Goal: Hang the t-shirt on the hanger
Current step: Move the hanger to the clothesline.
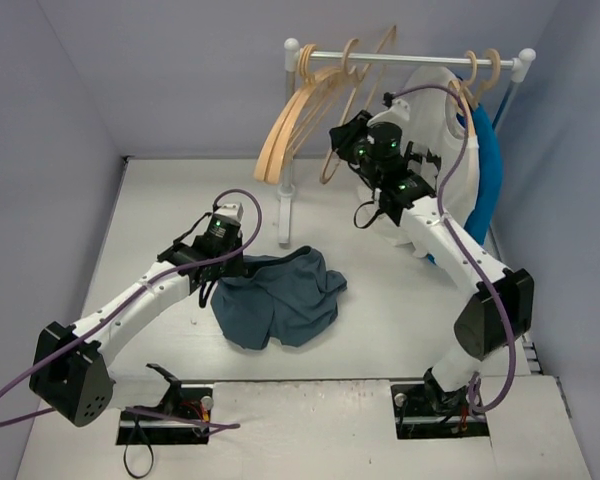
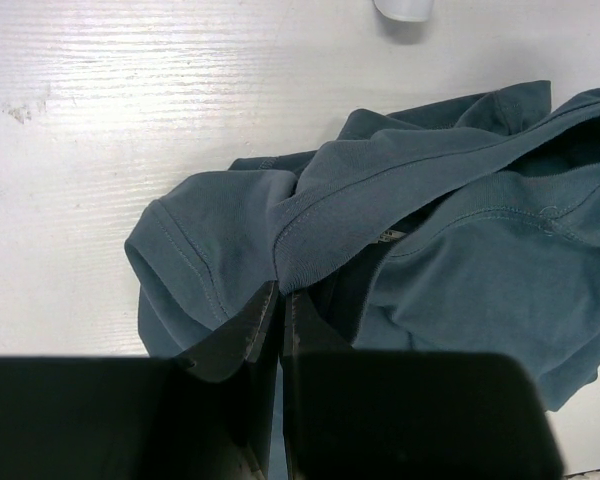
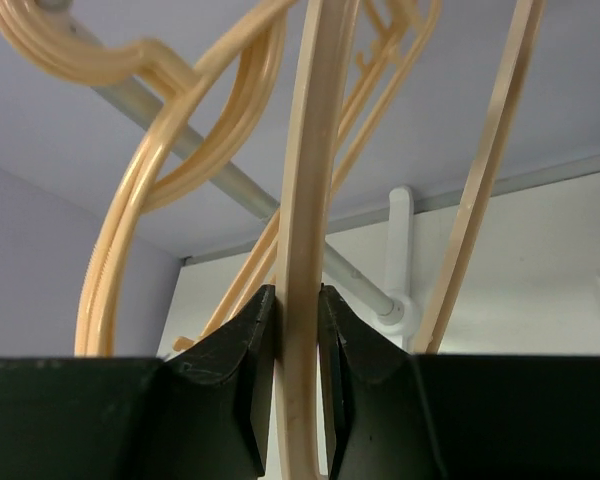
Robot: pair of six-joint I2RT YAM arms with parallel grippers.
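We saw a white clothes rack (image 1: 410, 58) standing at the far side of the pale table (image 1: 380, 320), its rail running left to right between two capped posts. Near the rail's left end a bunch of pale wooden hangers (image 1: 283, 135) hung close together, their arms slanting down to the left. Toward the right end hung a white garment (image 1: 435, 125) and, just beside it on the right, a bright blue garment (image 1: 488, 170), each on a wooden hook. Plain lilac-grey walls (image 1: 180, 70) closed the table in on three sides. In the left wrist view we made out only a white rack foot (image 2: 405, 8) at the top edge.
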